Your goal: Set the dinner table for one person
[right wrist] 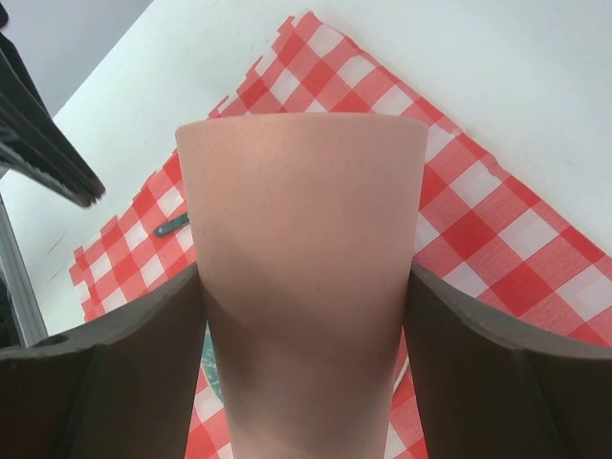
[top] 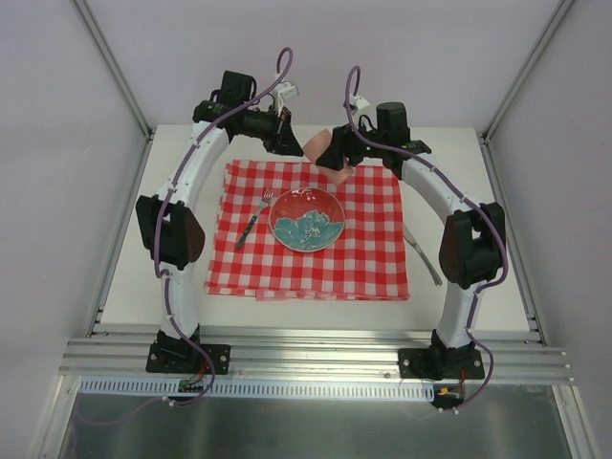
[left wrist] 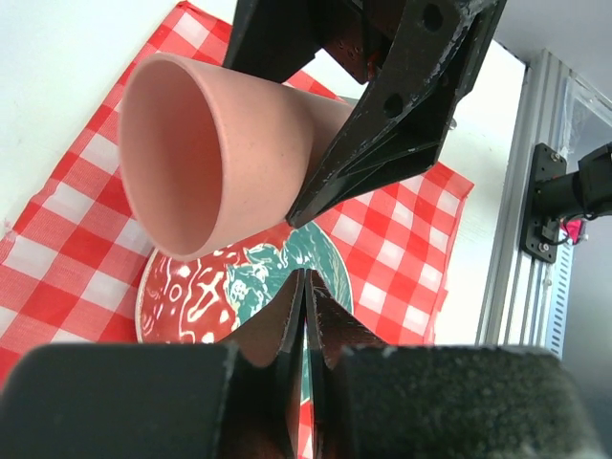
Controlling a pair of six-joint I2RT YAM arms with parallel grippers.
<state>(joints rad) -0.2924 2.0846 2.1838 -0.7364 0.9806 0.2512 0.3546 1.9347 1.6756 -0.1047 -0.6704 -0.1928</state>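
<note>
1. The dinner table (top: 134,277) lies under both claws. It is a flat off-white top, with its aluminium rail (top: 306,349) on the arm-base side.
2. A red-and-white checked cloth (top: 373,258) is spread on it, directly below the two claws and reaching from there toward the bases.
3. My right claw (right wrist: 306,325) is clamped on a pink cup (right wrist: 306,268), one finger on each side of its wall. The cup is off the cloth and tipped on its side, with its mouth turned toward the left claw.
4. My left claw (left wrist: 304,325) is closed, fingers pressed together with nothing between them. It sits just beside the cup's mouth; I cannot tell whether it touches the rim.
5. A red and teal plate (top: 307,219) rests on the cloth below both claws, on the base side of them.
6. A fork (top: 254,218) lies on the cloth on the left claw's side of the plate.
7. A knife (top: 421,253) lies on bare table just off the cloth's edge, out beyond the right claw's side.
</note>
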